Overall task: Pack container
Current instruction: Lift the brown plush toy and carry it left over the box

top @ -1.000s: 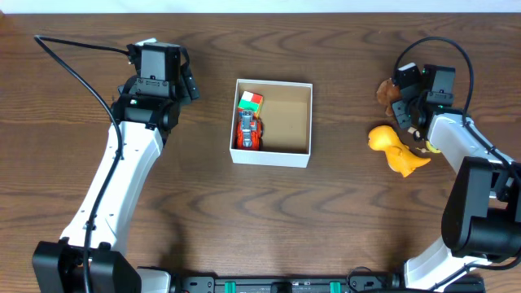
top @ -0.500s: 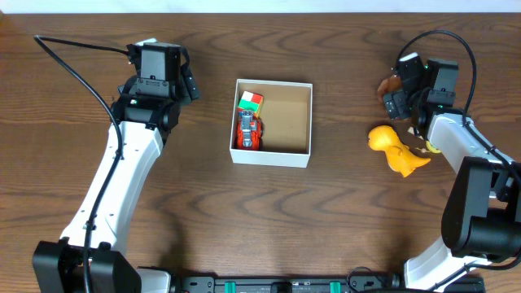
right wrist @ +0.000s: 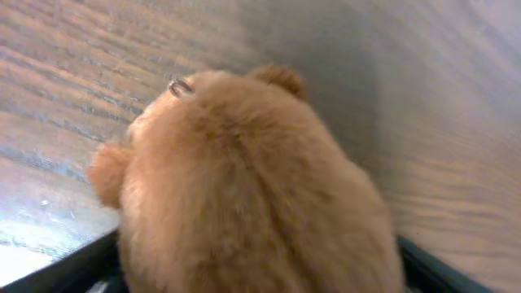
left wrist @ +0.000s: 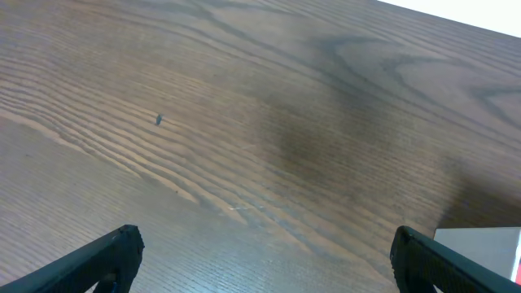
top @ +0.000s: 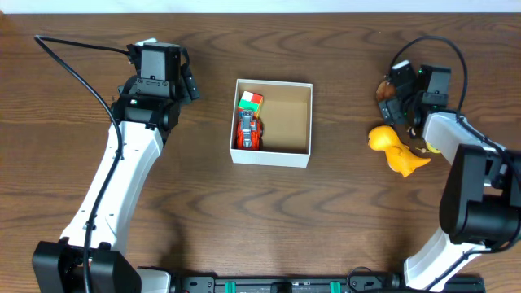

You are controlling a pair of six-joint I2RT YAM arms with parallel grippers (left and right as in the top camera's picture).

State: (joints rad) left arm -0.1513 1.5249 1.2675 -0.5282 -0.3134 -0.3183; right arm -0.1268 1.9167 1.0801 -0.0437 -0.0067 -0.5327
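Container (top: 271, 156) sat mid-scene, red car (top: 247, 130) and cube (top: 250, 101) in its left side. Left gripper (left wrist: 264, 244) hung wide open, left of it. Right gripper (top: 396, 98), far right, straddled brown plush (right wrist: 252, 187) (clamped or not: cannot tell); best seated deep, centred, before lifting.

**Clearance around the container, overhead and wrist views.** In the container (top: 271, 156), a coloured cube (top: 250, 101) and a red toy vehicle (top: 247, 130) fill the strip along the left wall. The right half is bare floor, open from above. Bare table (top: 346, 114) separates the container from the toys on the right. The left gripper (top: 189, 84) hangs with its fingers wide over bare wood. A brown plush toy (right wrist: 252, 187) fills the gap of the right gripper (top: 399, 102). A yellow toy (top: 394, 150) lies just beside it.
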